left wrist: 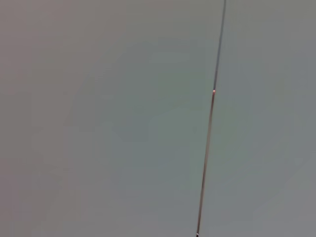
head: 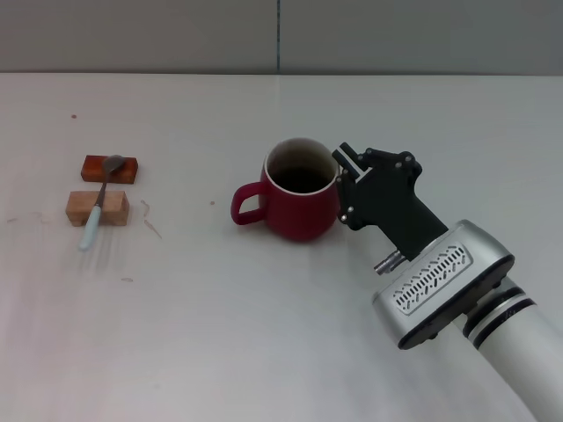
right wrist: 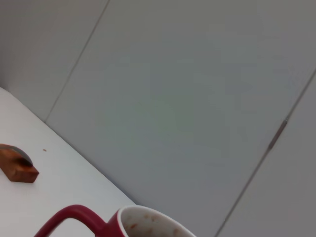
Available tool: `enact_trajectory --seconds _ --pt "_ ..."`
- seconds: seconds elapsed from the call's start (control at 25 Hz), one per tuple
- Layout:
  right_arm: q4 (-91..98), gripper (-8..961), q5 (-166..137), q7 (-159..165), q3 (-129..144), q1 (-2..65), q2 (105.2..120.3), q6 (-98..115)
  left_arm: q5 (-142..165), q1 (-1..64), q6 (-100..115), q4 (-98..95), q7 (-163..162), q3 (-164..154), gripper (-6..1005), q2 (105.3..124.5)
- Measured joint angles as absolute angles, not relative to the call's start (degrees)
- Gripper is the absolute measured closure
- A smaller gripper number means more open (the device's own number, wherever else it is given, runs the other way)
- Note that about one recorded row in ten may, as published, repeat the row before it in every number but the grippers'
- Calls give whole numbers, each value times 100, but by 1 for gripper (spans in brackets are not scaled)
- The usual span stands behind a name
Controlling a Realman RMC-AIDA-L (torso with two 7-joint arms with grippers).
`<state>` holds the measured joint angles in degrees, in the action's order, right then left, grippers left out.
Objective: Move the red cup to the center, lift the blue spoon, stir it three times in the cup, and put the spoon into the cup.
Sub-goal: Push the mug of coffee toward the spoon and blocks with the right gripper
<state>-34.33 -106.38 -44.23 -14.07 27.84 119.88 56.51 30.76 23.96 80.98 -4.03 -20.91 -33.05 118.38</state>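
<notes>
**Red mug looks parked mid-table, spoon not picked up yet**

Dark red ceramic, pale rim, dark inside: the red cup [head: 299,192] sits roughly in the middle of the tabletop [head: 264,334], handle pointing left. The right hand [head: 345,167] is right up against the cup's right side at the rim. I honestly can't tell from any view whether its fingers are clamped on the rim or just resting beside it, so I'm not calling that one. The left hand isn't in sight anywhere; its wrist camera only sees a plain grey wall with a thin seam.

Progress-wise, I'd say the "move cup to center" bit is done or nearly done, judging by where the cup stands. Everything else is still to go. The blue spoon [head: 98,207] lies well off to the left, propped across two small wooden blocks: bowl on the far reddish block [head: 112,168], light blue handle over the near paler block [head: 97,207] and pointing toward the near edge. So lifting, three stirs and dropping it in the cup are all left.

Surface is a pale, matte tabletop with a few faint reddish scuffs and specks on the left half. Behind it there's a grey panelled wall with one vertical seam.
</notes>
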Motion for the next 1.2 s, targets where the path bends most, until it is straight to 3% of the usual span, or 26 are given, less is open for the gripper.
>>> enact_trajectory --seconds 0.52,0.72,1.2 --pt "-3425 888 -10794 -4127 -1380 2957 11988 5745 3076 2319 8186 -375 -2097 -3305 157 11839" --pt "-3494 888 -10720 -4668 -1639 2557 11988 6534 3076 2294 8208 -375 -2104 -3304 158 11839" --pt "-3329 888 -10479 -4872 -1921 2208 11987 6228 3076 2309 8209 -389 -2109 -3304 157 11832"
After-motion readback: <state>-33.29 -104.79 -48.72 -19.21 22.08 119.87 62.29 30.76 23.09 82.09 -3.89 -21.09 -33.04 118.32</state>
